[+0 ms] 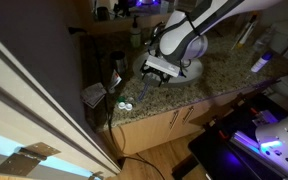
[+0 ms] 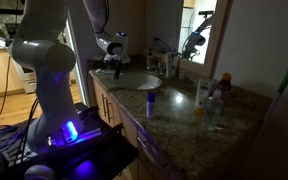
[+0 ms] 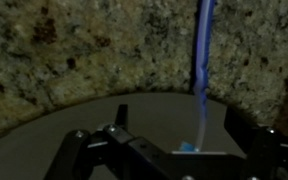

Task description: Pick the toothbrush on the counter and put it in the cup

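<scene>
Dim light, all views grainy. Granite surface (image 3: 84,50) fills the upper wrist view; grey curved sink (image 3: 44,135) edge runs below it.

Toothbrush (image 3: 201,60): thin blue-purple stick, near upright in the frame, right of centre. Upper part lies over the granite; lower end crosses onto the grey sink edge and stops just ahead of the claw (image 3: 172,142). Just visible by the claw in one ext. view.

Claw: dark fingers (image 3: 79,148) show at the bottom of the wrist view, one far left, one far right, so jaws stand apart. Toothbrush's lower end sits between them, nearer the right-hand finger; neither finger seen touching it.

In an exterior view the claw (image 1: 156,70) hangs low at the sink's front edge, white arm (image 1: 199,25) arching in from above. White-and-green twin round case (image 1: 124,105) rests on the surface (image 1: 219,85) near the counter's front edge, apart from the claw.

In an exterior view the claw (image 2: 112,62) is over the sink (image 2: 134,84) rim. Small blue bottle (image 2: 150,100) stands upright on the surface (image 2: 179,120), well apart from the claw. Clear bottles (image 2: 204,95) stand beyond the blue one, w/ a mirror (image 2: 196,30) behind.
</scene>
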Motion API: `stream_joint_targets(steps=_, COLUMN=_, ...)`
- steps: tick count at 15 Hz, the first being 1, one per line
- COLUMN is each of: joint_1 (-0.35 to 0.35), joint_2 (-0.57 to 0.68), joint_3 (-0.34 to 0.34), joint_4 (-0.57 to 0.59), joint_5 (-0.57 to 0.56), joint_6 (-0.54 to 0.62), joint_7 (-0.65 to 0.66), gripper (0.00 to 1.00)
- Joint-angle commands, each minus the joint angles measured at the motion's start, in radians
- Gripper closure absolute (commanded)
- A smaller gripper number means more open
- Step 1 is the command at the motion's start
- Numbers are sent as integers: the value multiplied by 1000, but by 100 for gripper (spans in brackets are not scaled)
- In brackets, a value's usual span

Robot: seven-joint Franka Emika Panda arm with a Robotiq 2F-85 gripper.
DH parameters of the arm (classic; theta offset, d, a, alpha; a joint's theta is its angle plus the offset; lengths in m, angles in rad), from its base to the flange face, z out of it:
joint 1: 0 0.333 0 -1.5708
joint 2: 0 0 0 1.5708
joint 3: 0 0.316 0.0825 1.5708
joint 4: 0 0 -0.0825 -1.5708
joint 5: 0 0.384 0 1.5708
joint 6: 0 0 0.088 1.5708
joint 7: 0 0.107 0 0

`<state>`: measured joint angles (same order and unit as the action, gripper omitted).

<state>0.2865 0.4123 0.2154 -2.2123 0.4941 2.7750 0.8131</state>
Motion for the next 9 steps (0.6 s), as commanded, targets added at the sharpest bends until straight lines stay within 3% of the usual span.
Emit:
stream_joint_targets(steps=1, joint_1=20, joint_2=22, joint_3=-12, joint_4=16, joint_5=-26, joint_6=23, joint_7=24, gripper=32)
stream_joint_targets(steps=9, joint_1=41, joint_2=16, joint_3=-38, joint_4=23, joint_5=-85, joint_6=21, joint_7=74, gripper=88)
